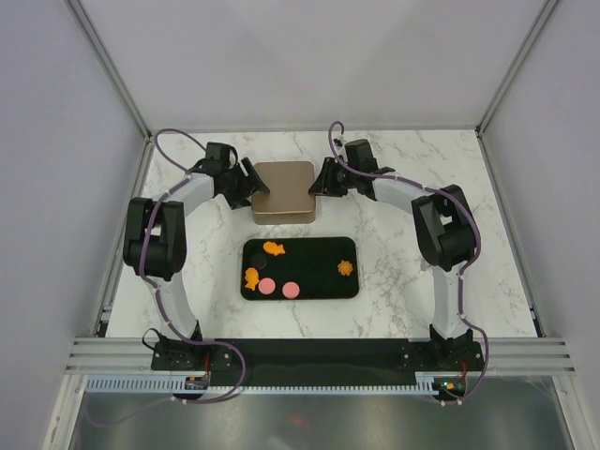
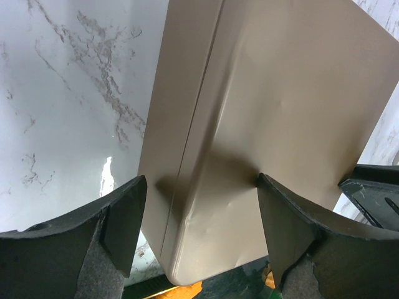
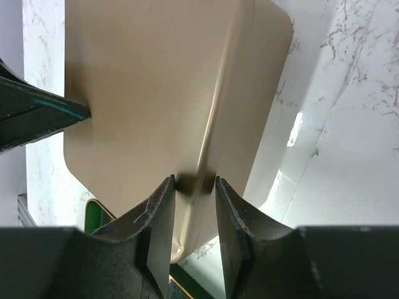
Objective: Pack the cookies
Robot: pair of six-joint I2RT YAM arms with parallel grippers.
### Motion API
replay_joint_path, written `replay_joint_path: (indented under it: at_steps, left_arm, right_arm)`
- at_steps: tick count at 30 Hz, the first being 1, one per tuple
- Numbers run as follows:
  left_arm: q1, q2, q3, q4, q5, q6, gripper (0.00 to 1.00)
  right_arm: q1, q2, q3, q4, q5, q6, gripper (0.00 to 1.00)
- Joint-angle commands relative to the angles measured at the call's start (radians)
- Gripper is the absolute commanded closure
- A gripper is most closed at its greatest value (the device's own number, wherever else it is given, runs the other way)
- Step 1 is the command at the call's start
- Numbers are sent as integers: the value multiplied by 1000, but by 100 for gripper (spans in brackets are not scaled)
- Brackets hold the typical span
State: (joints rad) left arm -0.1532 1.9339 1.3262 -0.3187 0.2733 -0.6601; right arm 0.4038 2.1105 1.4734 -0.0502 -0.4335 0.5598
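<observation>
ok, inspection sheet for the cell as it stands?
Surface: white marble table, no damage seen.
Job's things: six cookies on the black tray, two pink discs, one dark disc and three orange shapes; tan box behind the tray, lid on.
Clutter: nothing seen.
Grippers: left gripper open, straddling the box's left edge; right gripper part open at the box's right rim.
Cables: purple cables loop along both arms, off the tray.
Surroundings: white walls; aluminium rail at the near edge.
</observation>
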Motion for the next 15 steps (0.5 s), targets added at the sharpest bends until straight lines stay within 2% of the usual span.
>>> replay_joint_path:
  at_steps: [1,9,15]
  left_arm:
    - [-3,42,18,-59,-45,56,21]
    - [4,-33,131,-102,-85,96,17]
    - [6,-108,249,-171,-138,116,16]
  right_arm:
    - [12,-27,-30,-109,81,-64,59]
    - [-16,-72,99,-175,73,-63,48]
    - [-46,-181,117,-195,98,-63,39]
